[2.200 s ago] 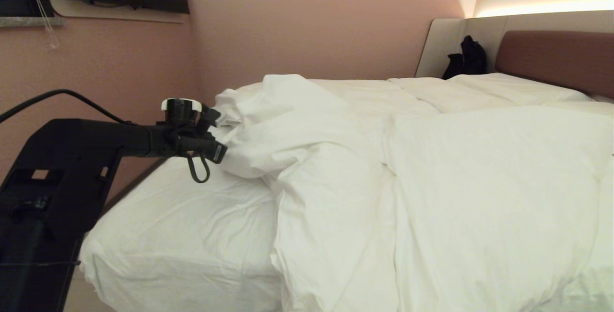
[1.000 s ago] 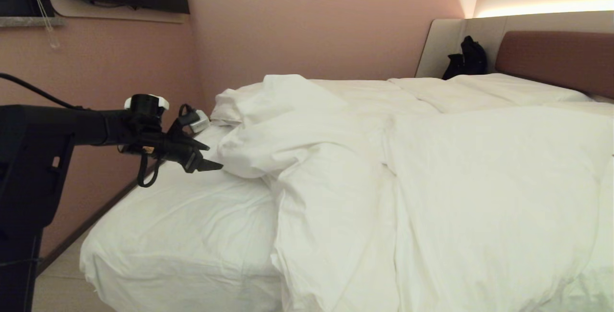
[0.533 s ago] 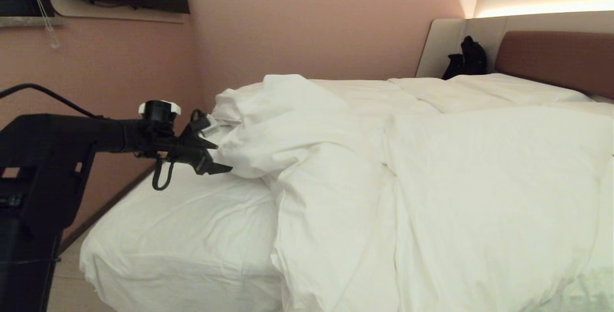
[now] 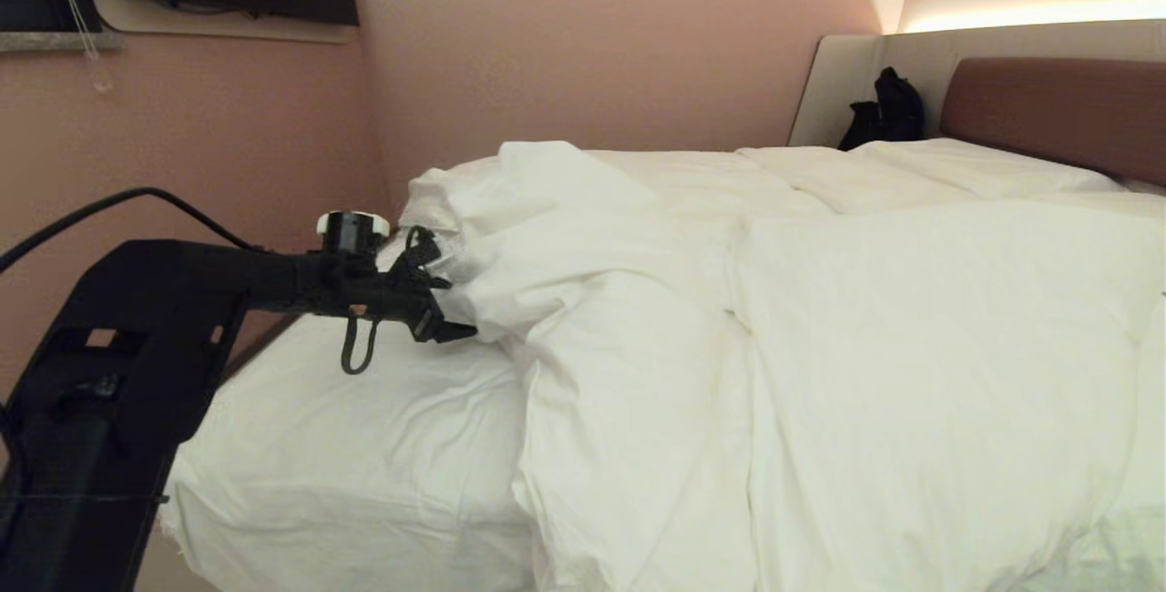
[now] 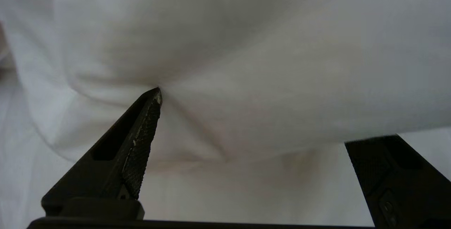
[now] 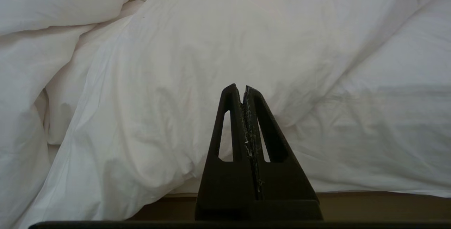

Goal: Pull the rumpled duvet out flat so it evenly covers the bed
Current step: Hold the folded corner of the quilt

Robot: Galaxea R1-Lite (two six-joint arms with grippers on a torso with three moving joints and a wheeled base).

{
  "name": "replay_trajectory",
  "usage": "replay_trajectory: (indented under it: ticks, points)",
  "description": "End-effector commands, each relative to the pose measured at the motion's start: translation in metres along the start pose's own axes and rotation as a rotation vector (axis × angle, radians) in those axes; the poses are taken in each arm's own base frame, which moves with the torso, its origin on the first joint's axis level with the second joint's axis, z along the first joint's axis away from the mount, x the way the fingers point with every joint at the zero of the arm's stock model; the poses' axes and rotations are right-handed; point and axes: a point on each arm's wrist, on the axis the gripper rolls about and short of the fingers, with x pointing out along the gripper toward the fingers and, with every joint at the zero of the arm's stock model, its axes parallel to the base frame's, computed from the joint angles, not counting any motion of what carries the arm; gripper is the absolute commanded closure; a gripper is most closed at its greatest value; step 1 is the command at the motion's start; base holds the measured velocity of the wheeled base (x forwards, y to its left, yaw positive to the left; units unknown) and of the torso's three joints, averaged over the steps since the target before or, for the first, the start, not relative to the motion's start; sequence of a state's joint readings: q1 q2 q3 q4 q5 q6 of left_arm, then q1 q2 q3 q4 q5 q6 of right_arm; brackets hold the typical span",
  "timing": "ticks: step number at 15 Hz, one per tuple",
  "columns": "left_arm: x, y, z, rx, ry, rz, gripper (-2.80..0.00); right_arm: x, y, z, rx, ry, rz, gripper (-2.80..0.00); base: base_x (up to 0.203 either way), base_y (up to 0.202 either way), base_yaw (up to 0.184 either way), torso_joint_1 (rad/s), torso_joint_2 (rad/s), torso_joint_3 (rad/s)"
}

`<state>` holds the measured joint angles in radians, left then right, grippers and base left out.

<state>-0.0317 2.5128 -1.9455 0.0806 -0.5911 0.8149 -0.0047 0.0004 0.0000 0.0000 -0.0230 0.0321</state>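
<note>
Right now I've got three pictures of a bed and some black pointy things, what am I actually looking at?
A two-armed robot is making a bed. The wide picture comes from its head camera; the other two from cameras on its wrists, behind the fingers. The left gripper is open, its fingers spread around a bunched fold of the white duvet, one tip pressing into it. Nothing is gripped yet. Beside the fold the bed shows bare sheet. The right gripper is shut and empty, pointing at the duvet near the bed's edge.
</note>
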Motion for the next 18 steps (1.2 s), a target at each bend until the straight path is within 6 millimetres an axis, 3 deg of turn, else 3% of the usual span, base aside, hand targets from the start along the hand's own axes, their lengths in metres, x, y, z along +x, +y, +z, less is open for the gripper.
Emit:
replay_trajectory:
  ticks: [1,5,14,15,18]
  points:
    - [0.008,-0.004,-0.007,-0.003,0.007,-0.017,-2.8,0.0,0.0,0.0,0.0,0.001,0.0,0.0,0.0,0.0,0.0,0.0,0.0,0.0]
    - [0.026,-0.008,-0.019,-0.002,0.002,0.001,-2.8,0.0,0.0,0.0,0.0,0.0,0.0,0.0,0.0,0.0,0.0,0.0,0.0,0.0]
    - [0.039,-0.004,-0.026,0.022,-0.024,0.09,-2.8,0.0,0.0,0.0,0.0,0.0,0.0,0.0,0.0,0.0,0.0,0.0,0.0,0.0]
    - [0.04,-0.004,-0.026,0.022,-0.027,0.093,0.0,0.0,0.0,0.0,0.0,0.0,0.0,0.0,0.0,0.0,0.0,0.0,0.0,0.0]
    - [0.046,-0.003,-0.03,0.026,-0.036,0.154,0.0,0.0,0.0,0.0,0.0,0.0,0.0,0.0,0.0,0.0,0.0,0.0,0.0,0.0]
